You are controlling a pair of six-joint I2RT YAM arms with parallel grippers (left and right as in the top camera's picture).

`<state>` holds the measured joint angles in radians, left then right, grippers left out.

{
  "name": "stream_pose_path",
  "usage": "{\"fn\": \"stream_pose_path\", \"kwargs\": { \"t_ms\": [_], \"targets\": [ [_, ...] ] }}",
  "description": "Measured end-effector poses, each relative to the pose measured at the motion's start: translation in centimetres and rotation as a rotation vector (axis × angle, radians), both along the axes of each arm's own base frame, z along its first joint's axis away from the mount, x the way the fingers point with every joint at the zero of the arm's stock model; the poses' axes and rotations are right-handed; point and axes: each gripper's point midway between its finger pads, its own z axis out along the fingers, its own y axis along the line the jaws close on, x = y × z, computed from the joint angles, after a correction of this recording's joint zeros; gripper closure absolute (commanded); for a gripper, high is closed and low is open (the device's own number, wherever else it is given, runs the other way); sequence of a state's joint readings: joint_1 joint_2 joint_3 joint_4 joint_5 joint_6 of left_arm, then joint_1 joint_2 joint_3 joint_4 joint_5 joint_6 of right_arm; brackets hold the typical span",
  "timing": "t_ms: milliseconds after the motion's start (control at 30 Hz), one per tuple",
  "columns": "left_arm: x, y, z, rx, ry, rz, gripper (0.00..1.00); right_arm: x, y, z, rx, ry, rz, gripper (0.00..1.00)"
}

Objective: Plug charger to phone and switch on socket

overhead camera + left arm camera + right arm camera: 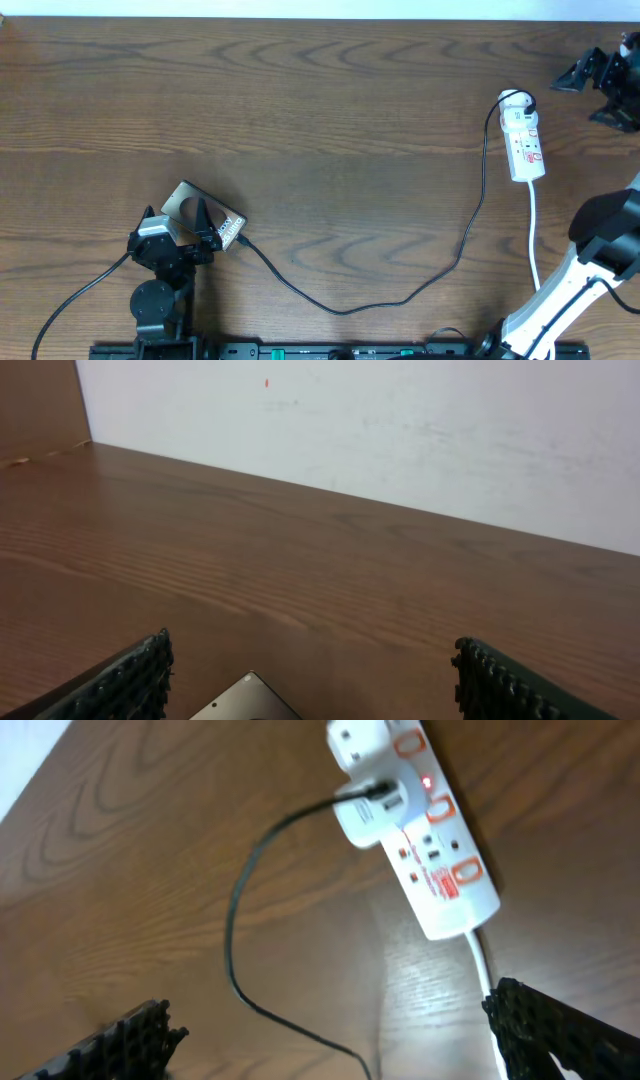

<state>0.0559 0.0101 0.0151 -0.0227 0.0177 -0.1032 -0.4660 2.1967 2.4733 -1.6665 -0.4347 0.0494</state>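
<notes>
The brown-bronze phone [210, 217] lies at the front left of the table; one corner shows in the left wrist view [248, 702]. My left gripper [192, 238] [310, 680] is open, well above the table near the phone, and points nearly level. The charger cable [340, 309] [235, 935] runs from the phone's right end to the plug in the white socket [524, 140] [440, 870]. I cannot tell whether its tip is seated in the phone. My right gripper [590, 85] [330, 1040] is open and empty, above the table beside the socket.
The socket's white cord [533, 235] [480, 955] runs toward the front edge past the right arm's white link [555, 295]. A white wall [400, 430] borders the far edge of the wooden table [330, 150].
</notes>
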Motion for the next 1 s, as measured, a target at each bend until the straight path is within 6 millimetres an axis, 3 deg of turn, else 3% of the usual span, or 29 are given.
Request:
{"fn": "stream_pose_path", "kwargs": {
  "t_ms": [67,200,233,300,467,533,633,800,1000],
  "targets": [
    [0.0,0.0,0.0,0.0,0.0,0.0,0.12,0.9,0.5,1.1,-0.047,-0.054,0.022,0.01],
    [0.0,0.0,0.0,0.0,0.0,-0.003,0.12,3.7,2.6,5.3,-0.18,-0.247,0.087,0.01],
    [0.0,-0.1,0.0,0.0,0.0,-0.003,0.12,4.4,3.9,7.0,-0.216,-0.315,0.116,0.01],
    [0.0,0.0,0.0,0.0,0.0,-0.003,0.12,5.3,8.2,11.3,-0.301,-0.487,0.212,0.01],
    [0.0,-0.1,0.0,0.0,0.001,-0.003,0.12,5.1,15.0,15.8,-0.43,-0.742,0.39,0.01],
    [0.0,-0.1,0.0,0.0,0.0,-0.003,0.12,3.8,18.2,16.2,-0.489,-0.836,0.496,0.01],
    [0.0,-0.1,0.0,0.0,0.002,-0.004,0.12,1.8,20.3,14.6,-0.553,-0.917,0.587,0.01],
    [0.0,-0.1,0.1,0.0,0.001,-0.004,0.12,-2.4,20.4,10.1,-0.591,-1.012,0.592,0.01],
    [0.0,-0.1,0.1,0.0,0.001,-0.004,0.12,-7.9,20.1,8.4,-0.644,-1.243,0.533,0.01]
  ]
}}
